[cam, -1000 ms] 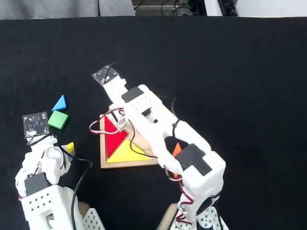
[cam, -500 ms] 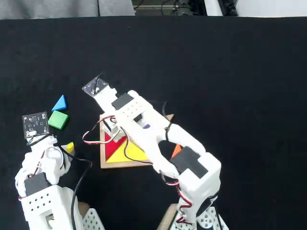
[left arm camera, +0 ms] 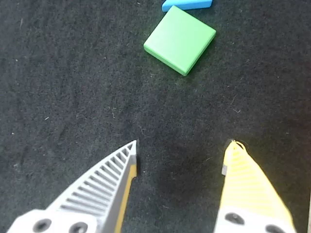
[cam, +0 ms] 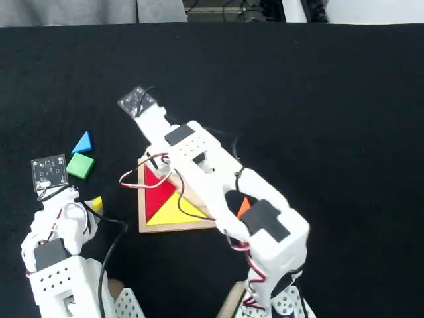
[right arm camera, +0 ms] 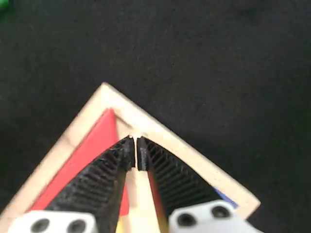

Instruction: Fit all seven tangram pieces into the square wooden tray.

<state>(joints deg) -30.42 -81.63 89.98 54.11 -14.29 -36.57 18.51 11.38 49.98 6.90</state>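
- Now the right gripper (right arm camera: 134, 145) is held over the tray (right arm camera: 165, 133) corner, jaws all but closed, empty; the red piece (right arm camera: 85, 162) could be knocked askew.
- Left gripper (left arm camera: 182, 150) is spread wide, empty, near the green square (left arm camera: 180, 39), which could be shoved off.

I find no legible text, number, label or sign in any view. The dark board on the left wrist (cam: 49, 172) and the dark board on the right wrist (cam: 137, 101) carry pale marks, too small to read.
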